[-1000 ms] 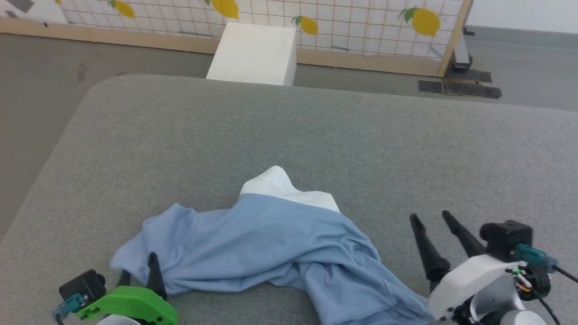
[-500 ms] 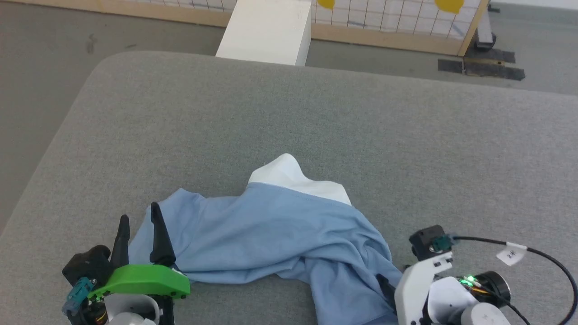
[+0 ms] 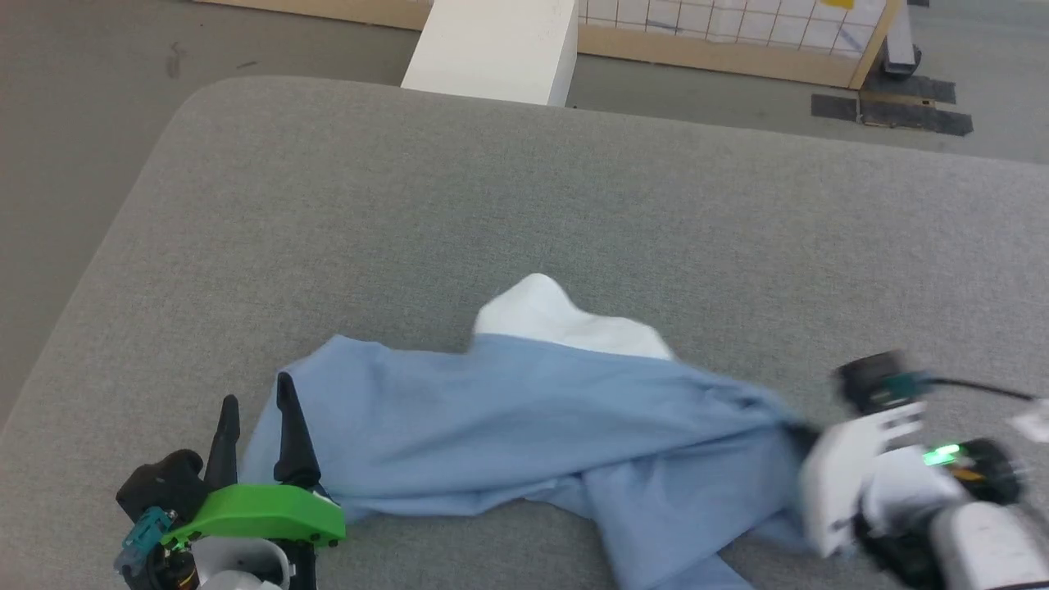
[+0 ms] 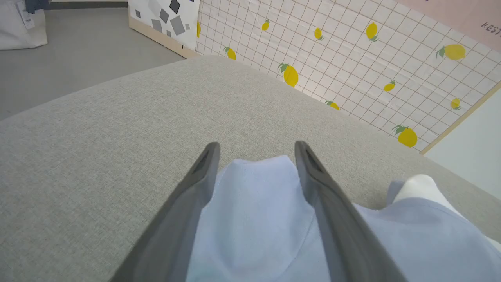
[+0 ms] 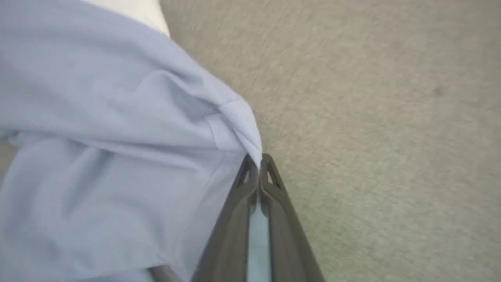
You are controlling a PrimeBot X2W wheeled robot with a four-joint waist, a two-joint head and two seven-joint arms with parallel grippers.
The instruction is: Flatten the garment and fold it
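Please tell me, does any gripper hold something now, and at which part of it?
The right gripper is shut on the garment, pinching a bunched fold of its blue edge. The left gripper is open, astride another corner, holding nothing.

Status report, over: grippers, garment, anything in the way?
Right gripper shut on garment edge. Left gripper open, straddling a corner. Garment crumpled on grey cushion. White box beyond, well clear.

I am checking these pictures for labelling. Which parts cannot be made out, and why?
1. Right wrist view: the garment is cut off by the top, left and bottom edges, beside the right gripper.
2. Head view: the right gripper is blurred and the garment covers its fingertips; the bottom edge cuts off the garment's near end.
3. Left wrist view: the left gripper may touch the garment, but its fingers hide that.
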